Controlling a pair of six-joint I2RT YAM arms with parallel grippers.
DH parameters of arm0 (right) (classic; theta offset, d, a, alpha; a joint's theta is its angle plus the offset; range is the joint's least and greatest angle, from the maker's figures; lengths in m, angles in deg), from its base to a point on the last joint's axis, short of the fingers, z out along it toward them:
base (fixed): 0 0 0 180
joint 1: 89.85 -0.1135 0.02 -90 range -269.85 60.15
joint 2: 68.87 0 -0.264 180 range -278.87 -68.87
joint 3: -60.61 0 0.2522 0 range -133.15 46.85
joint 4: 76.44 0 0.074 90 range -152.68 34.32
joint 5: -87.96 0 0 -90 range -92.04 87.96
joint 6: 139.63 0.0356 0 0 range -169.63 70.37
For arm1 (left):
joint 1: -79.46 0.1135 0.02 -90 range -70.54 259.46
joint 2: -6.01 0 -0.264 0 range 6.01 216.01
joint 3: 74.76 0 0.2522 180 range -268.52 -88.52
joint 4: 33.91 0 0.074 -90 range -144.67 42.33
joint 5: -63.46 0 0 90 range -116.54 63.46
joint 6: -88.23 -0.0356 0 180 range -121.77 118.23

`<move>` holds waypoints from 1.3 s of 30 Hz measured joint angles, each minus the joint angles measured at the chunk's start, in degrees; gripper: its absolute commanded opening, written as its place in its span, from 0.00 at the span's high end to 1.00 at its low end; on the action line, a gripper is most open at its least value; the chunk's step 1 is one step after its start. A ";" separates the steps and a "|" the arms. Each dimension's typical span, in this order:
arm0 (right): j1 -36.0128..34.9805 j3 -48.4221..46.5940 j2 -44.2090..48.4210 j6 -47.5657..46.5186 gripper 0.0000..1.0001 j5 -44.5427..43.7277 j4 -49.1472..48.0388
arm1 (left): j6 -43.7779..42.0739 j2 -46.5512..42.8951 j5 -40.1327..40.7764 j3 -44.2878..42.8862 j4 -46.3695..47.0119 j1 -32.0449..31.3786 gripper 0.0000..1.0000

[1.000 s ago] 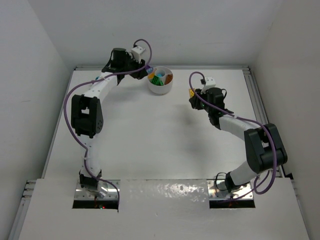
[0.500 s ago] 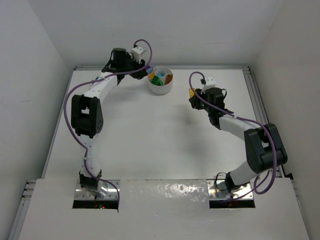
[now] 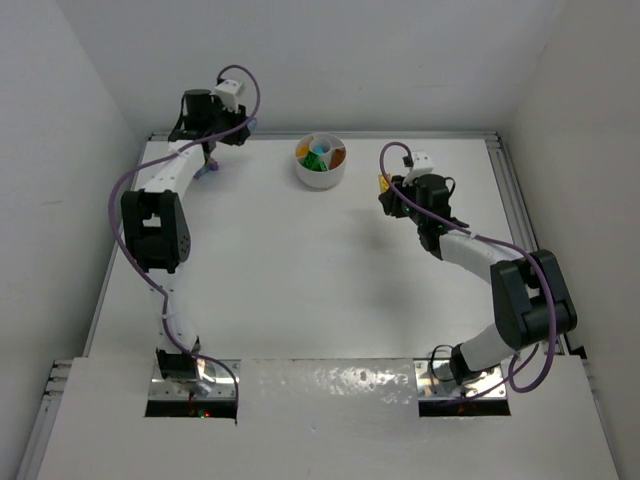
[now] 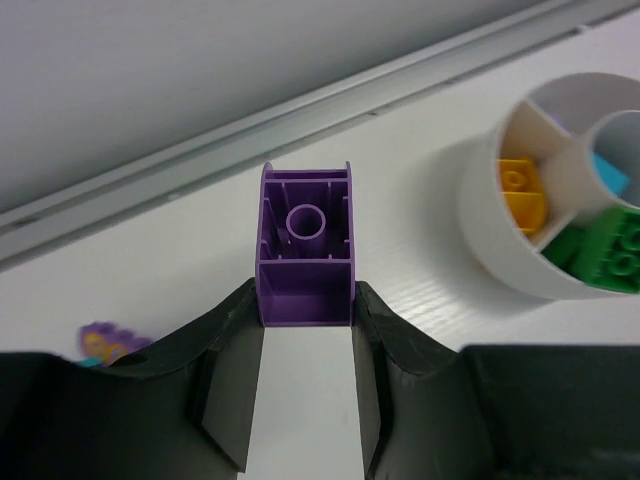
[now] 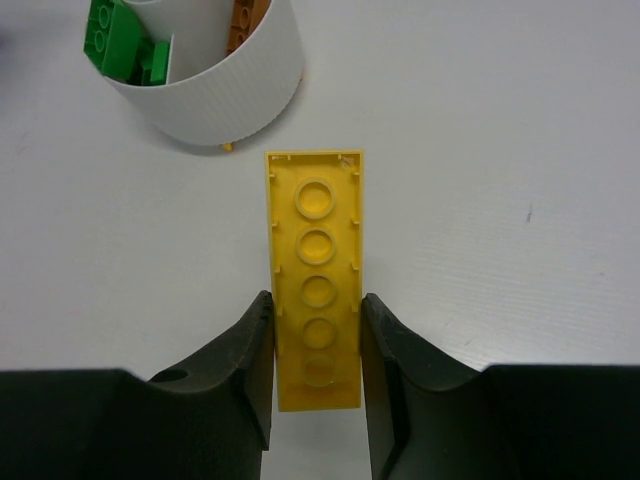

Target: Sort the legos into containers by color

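Note:
My left gripper (image 4: 305, 300) is shut on a purple lego (image 4: 305, 245), hollow underside facing the camera. In the top view this gripper (image 3: 208, 158) hangs over the table's back left, left of the white dish (image 3: 320, 172). The containers are that dish's sections (image 4: 490, 230), holding a yellow-orange brick (image 4: 522, 195), green bricks (image 4: 610, 250) and a teal one (image 4: 610, 180) in the middle well. My right gripper (image 5: 315, 320) is shut on a long yellow lego plate (image 5: 315, 270). It sits right of the dish (image 5: 215, 95) in the top view (image 3: 386, 192).
A small purple and yellow lego clump (image 4: 105, 342) lies on the table left of my left fingers. A metal rail (image 4: 300, 110) and the white back wall run just behind the dish. Side walls enclose the table.
My left arm has swung left, away from the dish toward the back left corner, still carrying the purple lego. The right arm and its yellow plate have not moved.

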 measured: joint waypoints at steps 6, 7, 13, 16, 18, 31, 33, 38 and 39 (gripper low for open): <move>0.00 0.00 0.00 -0.02 1.00 0.00 -0.22 | -0.57 -1.09 2.43 0.00 0.72 1.68 1.00; 0.00 0.00 0.00 -0.02 1.00 0.00 -0.22 | -0.57 -1.20 2.40 0.00 0.85 1.46 1.00; 0.00 0.00 0.24 -0.37 1.00 0.00 -0.13 | -0.52 -1.36 2.16 0.00 2.05 0.81 1.00; 0.00 0.02 0.74 -0.46 1.00 -0.02 -0.13 | -0.37 -1.36 1.97 0.00 2.45 0.79 1.00; 0.00 0.02 0.98 -0.48 1.00 -0.02 -0.15 | -0.35 -1.36 1.88 0.00 2.67 0.81 1.00; 0.00 0.42 1.07 -0.46 1.00 -0.13 -0.13 | -0.28 -1.36 0.37 0.00 2.64 0.55 1.00; 0.00 0.52 1.20 -0.48 1.00 -0.13 0.02 | -0.22 -1.36 0.07 0.00 2.64 0.52 1.00; 0.00 0.59 2.27 -0.52 1.00 -0.24 1.49 | -0.15 -1.01 -0.70 -0.87 2.49 -0.04 1.00; 0.00 0.59 2.56 -0.52 1.00 -0.22 1.77 | -0.13 -0.44 -1.01 -1.99 2.56 -0.35 1.00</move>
